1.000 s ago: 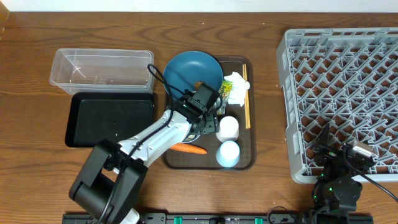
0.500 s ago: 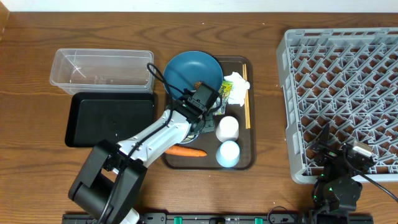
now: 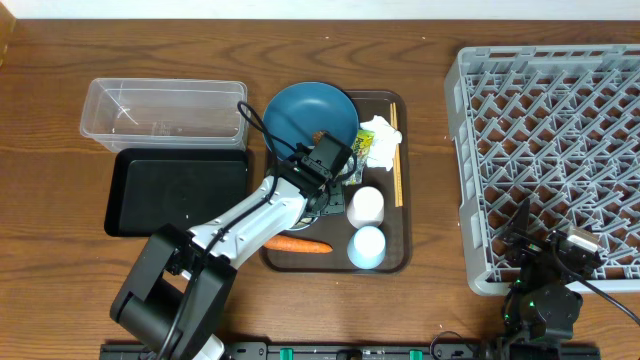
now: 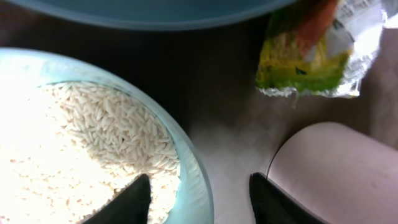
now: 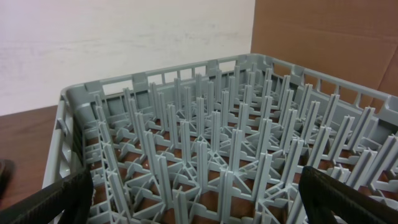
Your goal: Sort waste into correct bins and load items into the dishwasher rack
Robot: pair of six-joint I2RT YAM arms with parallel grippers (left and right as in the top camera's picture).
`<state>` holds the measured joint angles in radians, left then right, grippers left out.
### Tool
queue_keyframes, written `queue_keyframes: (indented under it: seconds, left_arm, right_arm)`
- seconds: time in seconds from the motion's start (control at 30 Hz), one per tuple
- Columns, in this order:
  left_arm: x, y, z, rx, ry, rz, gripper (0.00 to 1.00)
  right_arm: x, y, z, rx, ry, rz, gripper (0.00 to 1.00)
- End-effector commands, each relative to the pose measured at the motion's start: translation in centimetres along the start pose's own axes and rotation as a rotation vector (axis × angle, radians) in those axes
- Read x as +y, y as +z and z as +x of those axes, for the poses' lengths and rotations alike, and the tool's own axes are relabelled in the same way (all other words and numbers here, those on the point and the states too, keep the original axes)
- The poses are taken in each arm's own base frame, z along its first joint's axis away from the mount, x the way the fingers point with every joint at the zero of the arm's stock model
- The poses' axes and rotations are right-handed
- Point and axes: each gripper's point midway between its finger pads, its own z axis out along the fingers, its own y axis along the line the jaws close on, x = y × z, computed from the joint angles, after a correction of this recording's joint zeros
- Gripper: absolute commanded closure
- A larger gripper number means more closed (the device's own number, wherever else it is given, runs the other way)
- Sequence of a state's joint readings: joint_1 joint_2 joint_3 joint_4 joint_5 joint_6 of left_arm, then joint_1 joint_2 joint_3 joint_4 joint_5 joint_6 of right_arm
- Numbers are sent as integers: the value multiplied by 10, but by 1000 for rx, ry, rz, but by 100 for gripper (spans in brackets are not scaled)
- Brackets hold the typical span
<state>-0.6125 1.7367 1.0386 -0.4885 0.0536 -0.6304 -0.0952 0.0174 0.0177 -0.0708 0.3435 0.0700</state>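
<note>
My left gripper (image 4: 199,186) is open and straddles the rim of the pale blue bowl (image 4: 189,165). One finger rests over the loose rice (image 4: 74,143) inside, the other stands outside beside a pale cup (image 4: 336,168). The green-yellow wrapper (image 4: 311,56) lies just beyond, and the dark-blue plate (image 3: 305,112) with a small brown lump (image 3: 320,135) is behind the bowl. In the overhead view the left gripper (image 3: 337,182) hides most of the bowl. My right gripper (image 5: 199,199) stands wide open over the near corner of the grey dishwasher rack (image 5: 205,143), holding nothing.
The brown serving tray (image 3: 400,255) also carries two cups (image 3: 366,205) (image 3: 366,246), an orange carrot (image 3: 300,241), white tissue (image 3: 378,128) and chopsticks (image 3: 397,170). A clear tub (image 3: 165,112) and black tray (image 3: 180,190) sit left. The rack (image 3: 550,150) fills the right side.
</note>
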Motion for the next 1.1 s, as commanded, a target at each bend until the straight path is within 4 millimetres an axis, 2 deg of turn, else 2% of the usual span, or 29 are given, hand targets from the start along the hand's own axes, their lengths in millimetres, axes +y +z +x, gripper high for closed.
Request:
queue_keyframes:
  seconds: [0.0, 0.1, 0.2, 0.27, 0.33, 1.07]
  left_arm:
    - [0, -1, -2, -2, 5, -2, 57]
    - [0, -1, -2, -2, 5, -2, 64]
    - [0, -1, -2, -2, 5, -2, 76]
    - [0, -1, -2, -3, 5, -2, 89]
    - [0, -1, -2, -3, 5, -2, 93]
    - [-6, -5, -4, -4, 5, 25, 94]
  right_arm:
    - [1, -1, 0, 8, -6, -8, 1]
    - [1, -1, 0, 8, -6, -8, 1]
    - [1, -1, 0, 8, -6, -8, 1]
    - [1, -1, 0, 8, -6, -8, 1]
    - [1, -1, 0, 8, -6, -8, 1]
    - [1, -1, 0, 8, -6, -8, 1]
